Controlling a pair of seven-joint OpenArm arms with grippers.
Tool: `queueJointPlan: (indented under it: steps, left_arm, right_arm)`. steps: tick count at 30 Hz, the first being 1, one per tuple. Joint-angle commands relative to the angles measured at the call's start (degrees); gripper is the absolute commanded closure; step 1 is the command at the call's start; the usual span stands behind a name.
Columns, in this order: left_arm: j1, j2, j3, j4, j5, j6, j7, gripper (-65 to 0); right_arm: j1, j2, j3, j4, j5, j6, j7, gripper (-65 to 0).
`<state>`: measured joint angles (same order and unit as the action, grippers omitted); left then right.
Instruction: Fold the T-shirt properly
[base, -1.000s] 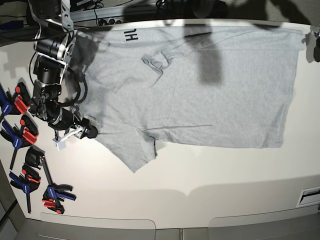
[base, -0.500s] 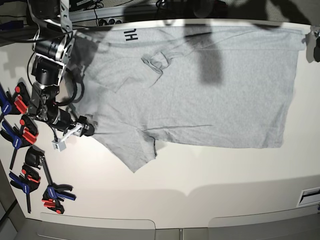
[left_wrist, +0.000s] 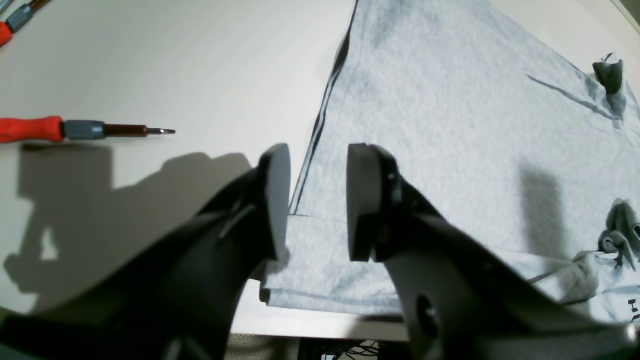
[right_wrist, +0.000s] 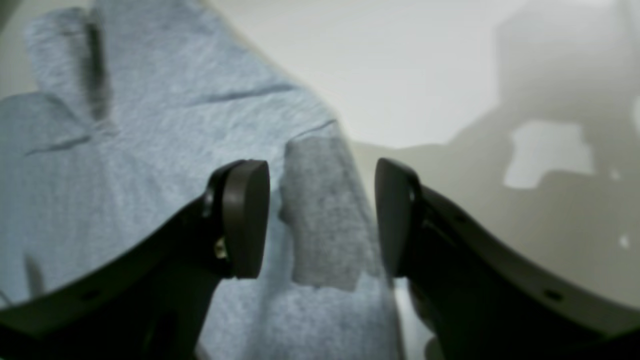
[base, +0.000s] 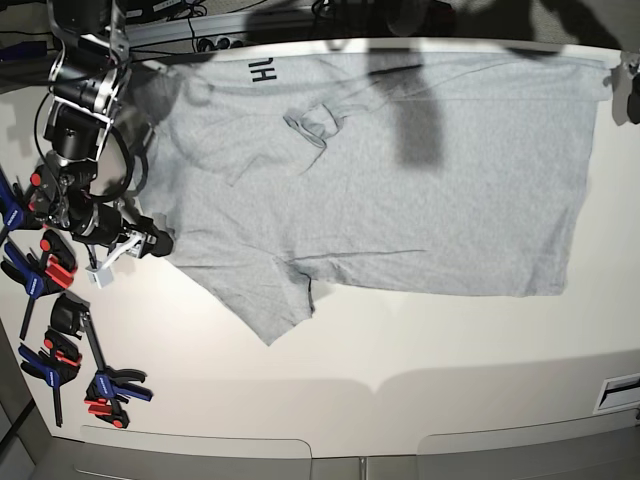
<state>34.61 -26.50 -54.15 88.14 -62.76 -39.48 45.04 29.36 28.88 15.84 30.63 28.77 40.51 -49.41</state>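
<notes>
Heathered cotton T-shirt (base: 400, 180), smooth matt table (base: 420, 340)

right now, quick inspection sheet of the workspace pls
surface: white table, bare in front of the shirt
job's things: T-shirt partly folded, far side folded in over the body, one sleeve crumpled, black lettering at the far edge
clutter: clamps beside the table's edge; red-handled screwdriver lying off the shirt
grippers: left gripper open over the hem corner; right gripper open over the shoulder edge by the collar
cables: black cables on the right arm
surroundings: power strip behind the table
</notes>
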Motion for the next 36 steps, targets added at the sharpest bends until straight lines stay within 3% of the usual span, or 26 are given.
queueJointPlan:
  steps: [1,7,14,22,27,33,36]
  left_arm:
    - [0.3,-1.3,-0.6,0.8,-1.2,-0.5,-1.2,-17.7]
    - [0.3,-1.3,-0.6,0.8,-1.2,-0.5,-1.2,-17.7]
    - [0.3,-1.3,-0.6,0.8,-1.2,-0.5,-1.2,-17.7]
    - [0.3,-1.3,-0.6,0.8,-1.2,-0.5,-1.2,-17.7]
    - [0.3,-1.3,-0.6,0.8,-1.2,-0.5,-1.2,-17.7]
    - [0.3,-1.3,-0.6,0.8,-1.2,-0.5,-1.2,-17.7]
    - [0.3,-1.3,-0.6,0.8,-1.2,-0.5,-1.2,-17.7]
  right_arm:
    - [0.3,0.3,-0.2,-0.1,-1.4,-0.5,-3.1,-32.5]
    - [-0.3,0.3,-0.2,-0.1,-0.5,-0.5,-3.6,-32.5]
    - [-0.3,0.3,-0.2,-0.1,10.5,-0.5,-6.6,-32.5]
    - [-0.3,0.3,-0.2,-0.1,10.2,-0.5,2.8,-32.5]
    - [-0.3,0.3,-0.2,-0.1,10.2,-0.5,1.3,-32.3]
    - [-0.3,0.3,-0.2,-0.1,10.3,-0.5,-0.3,-19.3]
    - [-0.3,0.3,-0.2,-0.1,10.3,-0.5,0.5,-8.7]
